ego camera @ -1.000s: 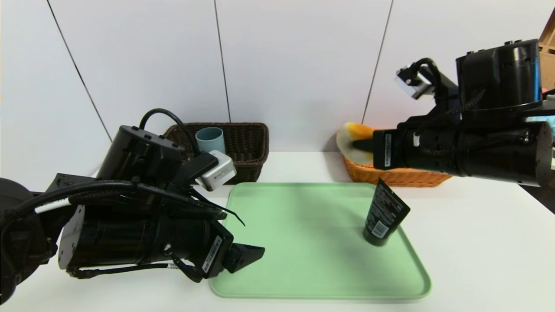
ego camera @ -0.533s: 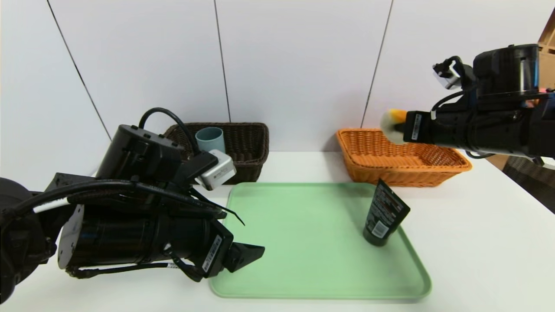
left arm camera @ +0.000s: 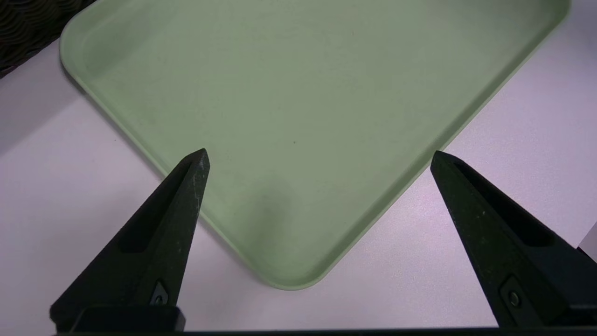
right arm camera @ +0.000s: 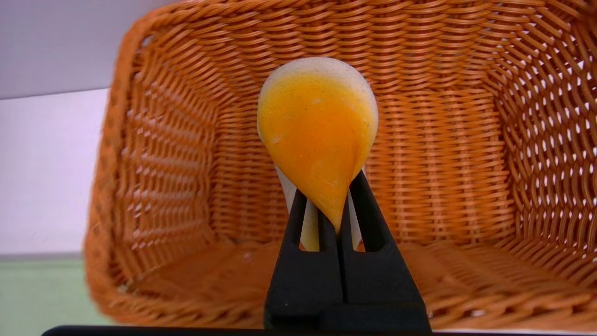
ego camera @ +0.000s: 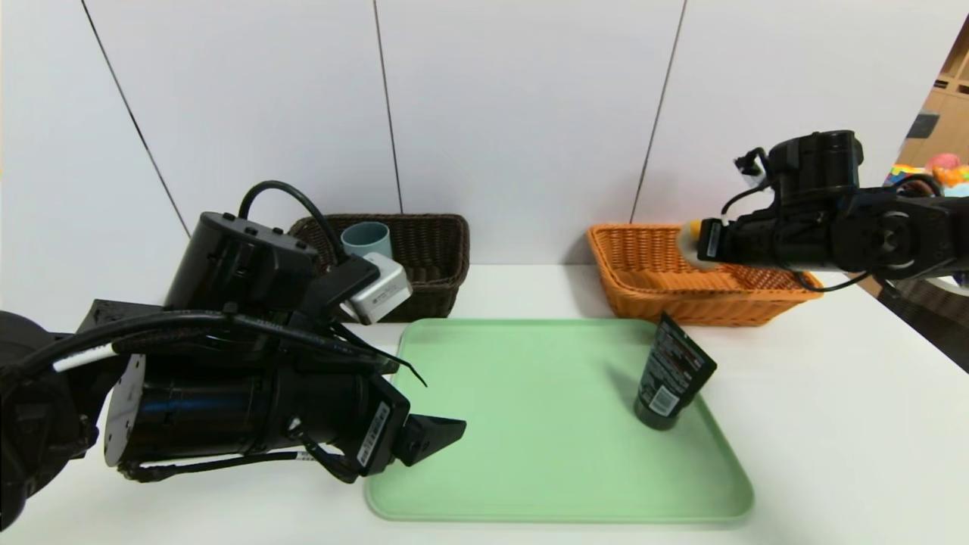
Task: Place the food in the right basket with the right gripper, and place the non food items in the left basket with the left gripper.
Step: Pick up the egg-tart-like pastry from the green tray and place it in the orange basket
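**Egg held over the orange basket; brown basket holds one cup**

A toy fried egg (right arm camera: 317,135), white-rimmed with an orange yolk, is pinched by its narrow end between the closed fingers of the right gripper (right arm camera: 336,219). In the head view the egg (ego camera: 687,241) is seen above the orange basket (ego camera: 643,291), clear of the weave, and in the right wrist view it is framed against the basket's inner walls. The orange basket's floor (right arm camera: 224,275) is shown bare where it can be seen; the part hidden behind the gripper cannot be judged.

The brown basket (ego camera: 431,250) is set at the back left of the table (ego camera: 833,424), against the wall. A pale blue cup (ego camera: 367,241) is seen upright inside it, partly hidden by the left arm's camera; whatever else may lie in there is masked by the arm.

The green tray (ego camera: 530,484) is placed between the two baskets, nearer the robot. A black tube (ego camera: 670,375) is stood on its cap, tilted, at the tray's right edge, just in front of the orange basket.

The left gripper (left arm camera: 317,158) is held wide apart and empty above the tray's near left corner (left arm camera: 289,280).
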`<state>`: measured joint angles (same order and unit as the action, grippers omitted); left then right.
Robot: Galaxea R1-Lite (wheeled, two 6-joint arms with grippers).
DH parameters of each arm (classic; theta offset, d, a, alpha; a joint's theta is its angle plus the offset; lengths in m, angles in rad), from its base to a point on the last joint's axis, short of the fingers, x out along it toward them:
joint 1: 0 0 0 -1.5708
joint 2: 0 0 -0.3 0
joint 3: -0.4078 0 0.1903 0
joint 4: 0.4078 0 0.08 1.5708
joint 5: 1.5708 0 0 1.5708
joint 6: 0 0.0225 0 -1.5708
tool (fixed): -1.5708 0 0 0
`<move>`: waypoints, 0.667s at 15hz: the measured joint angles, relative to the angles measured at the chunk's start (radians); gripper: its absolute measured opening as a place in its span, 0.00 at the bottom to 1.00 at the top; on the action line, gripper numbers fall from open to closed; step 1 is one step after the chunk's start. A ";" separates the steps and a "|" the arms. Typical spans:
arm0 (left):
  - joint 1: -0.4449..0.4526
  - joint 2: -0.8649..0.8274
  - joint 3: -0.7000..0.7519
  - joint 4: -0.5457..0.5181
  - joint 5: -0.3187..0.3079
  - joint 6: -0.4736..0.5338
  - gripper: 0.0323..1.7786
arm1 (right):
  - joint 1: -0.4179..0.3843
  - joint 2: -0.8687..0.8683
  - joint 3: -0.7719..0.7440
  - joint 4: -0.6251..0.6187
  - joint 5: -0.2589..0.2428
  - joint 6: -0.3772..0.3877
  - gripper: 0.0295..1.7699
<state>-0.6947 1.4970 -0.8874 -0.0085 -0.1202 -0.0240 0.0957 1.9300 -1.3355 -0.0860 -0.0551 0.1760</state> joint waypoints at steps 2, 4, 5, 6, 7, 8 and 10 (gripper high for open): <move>0.000 0.000 0.000 0.000 0.000 0.000 0.95 | -0.011 0.052 -0.043 0.000 -0.026 -0.002 0.02; 0.000 0.001 0.002 0.000 0.001 0.000 0.95 | -0.019 0.097 -0.077 0.000 -0.035 -0.003 0.02; 0.000 0.002 0.003 0.000 0.001 -0.001 0.95 | -0.023 0.115 -0.088 0.003 -0.036 -0.005 0.02; 0.000 0.002 0.003 0.000 0.001 -0.001 0.95 | -0.024 0.130 -0.094 0.004 -0.037 -0.007 0.02; 0.001 0.003 0.004 0.000 0.001 -0.001 0.95 | -0.025 0.140 -0.097 0.006 -0.037 -0.008 0.02; 0.001 0.003 0.004 0.000 0.001 -0.001 0.95 | -0.026 0.146 -0.099 0.011 -0.036 -0.008 0.02; 0.004 0.004 0.004 0.000 0.001 -0.002 0.95 | -0.029 0.154 -0.100 0.005 -0.037 -0.006 0.21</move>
<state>-0.6909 1.5015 -0.8836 -0.0089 -0.1196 -0.0257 0.0664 2.0836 -1.4360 -0.0809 -0.0917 0.1698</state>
